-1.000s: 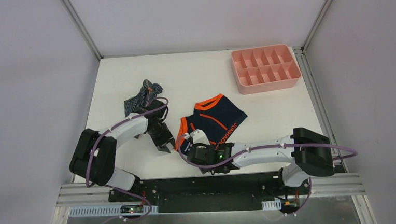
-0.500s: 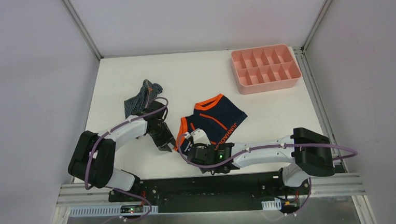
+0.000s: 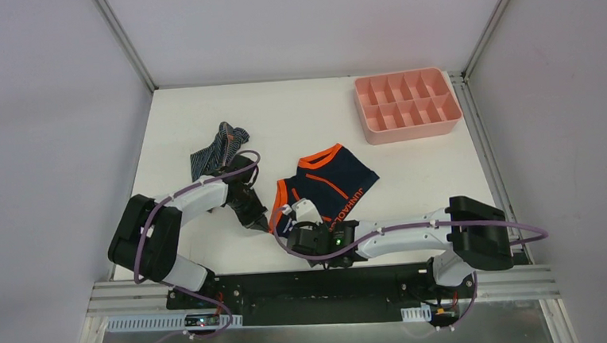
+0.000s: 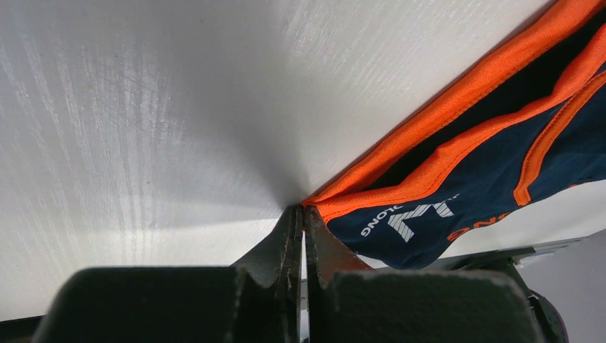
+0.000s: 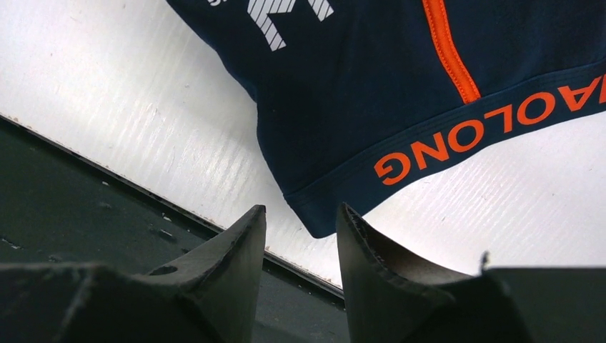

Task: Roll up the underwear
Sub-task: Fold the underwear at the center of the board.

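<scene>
On the white counter (image 3: 297, 116), navy briefs (image 5: 400, 93) are showing orange "AOLONG" lettering; the left pincer (image 4: 300, 214) is pressing closed at their orange trim, and the right pincer (image 5: 300, 214) is gaping around a corner.

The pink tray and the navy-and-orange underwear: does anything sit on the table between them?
Nothing. The top camera shows only bare white table between the pink tray and the navy-and-orange underwear.

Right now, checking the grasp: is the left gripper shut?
Shut: the left gripper has its fingers together at the navy underwear corner; whether cloth is pinched, cannot tell.
</scene>
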Robot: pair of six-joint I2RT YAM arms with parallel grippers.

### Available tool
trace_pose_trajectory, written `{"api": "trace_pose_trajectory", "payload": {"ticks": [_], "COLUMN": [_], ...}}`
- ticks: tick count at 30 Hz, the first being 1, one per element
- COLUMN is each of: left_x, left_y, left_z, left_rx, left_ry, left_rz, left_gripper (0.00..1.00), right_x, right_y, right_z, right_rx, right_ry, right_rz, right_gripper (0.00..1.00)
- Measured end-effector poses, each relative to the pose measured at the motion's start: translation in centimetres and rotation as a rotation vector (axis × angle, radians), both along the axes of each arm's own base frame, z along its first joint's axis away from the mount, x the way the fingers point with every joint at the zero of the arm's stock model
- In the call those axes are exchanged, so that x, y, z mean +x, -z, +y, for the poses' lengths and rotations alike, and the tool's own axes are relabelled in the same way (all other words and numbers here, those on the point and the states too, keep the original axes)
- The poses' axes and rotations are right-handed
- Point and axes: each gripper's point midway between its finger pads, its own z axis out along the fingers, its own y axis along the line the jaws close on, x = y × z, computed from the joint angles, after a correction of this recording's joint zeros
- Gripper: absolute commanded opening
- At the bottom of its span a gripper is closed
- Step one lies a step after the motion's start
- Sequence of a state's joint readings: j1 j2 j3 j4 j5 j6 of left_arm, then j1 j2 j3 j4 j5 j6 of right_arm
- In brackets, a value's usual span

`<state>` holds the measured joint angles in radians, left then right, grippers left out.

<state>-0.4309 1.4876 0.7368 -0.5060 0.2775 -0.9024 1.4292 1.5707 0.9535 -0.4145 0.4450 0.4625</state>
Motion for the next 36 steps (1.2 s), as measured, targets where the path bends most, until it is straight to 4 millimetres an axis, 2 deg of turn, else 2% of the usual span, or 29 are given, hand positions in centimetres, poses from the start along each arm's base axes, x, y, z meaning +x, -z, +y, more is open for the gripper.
{"api": "trace_pose_trajectory", "payload": {"ticks": [6,15,25,27,30,36], "left_x": [0.0,0.0,0.0,0.0,0.0,0.3], "left_y": [0.0,0.0,-0.1,-0.1,-0.1,-0.4], "left_z": [0.0,-0.1,-0.1,-0.1,-0.1,0.2], "left_rx": [-0.003,-0.006,-0.007,-0.007,-0.005,0.013], "left_ry": [0.001,0.002,0.001,0.002,0.002,-0.011], "left_rz": [0.0,0.001,0.001,0.001,0.002,-0.012], "left_gripper": [0.0,0.0,0.0,0.0,0.0,0.0], "right_x": [-0.8,-0.7,-0.6,-0.6,-0.6,-0.7], "right_y": [0.0,0.4,1.7,1.9,1.9,2.3], "right_z": [-0.1,-0.4,-0.4,-0.4,-0.5,-0.8], "right_rx": [-0.02,-0.069,-0.119,-0.122,-0.125,-0.134], "right_ry": [-0.042,-0.071,-0.075,-0.073,-0.072,-0.073], "right_rz": [-0.008,-0.019,-0.014,-0.014,-0.013,-0.009], "right_gripper": [0.45,0.42,0.31,0.31,0.37,0.35]}}
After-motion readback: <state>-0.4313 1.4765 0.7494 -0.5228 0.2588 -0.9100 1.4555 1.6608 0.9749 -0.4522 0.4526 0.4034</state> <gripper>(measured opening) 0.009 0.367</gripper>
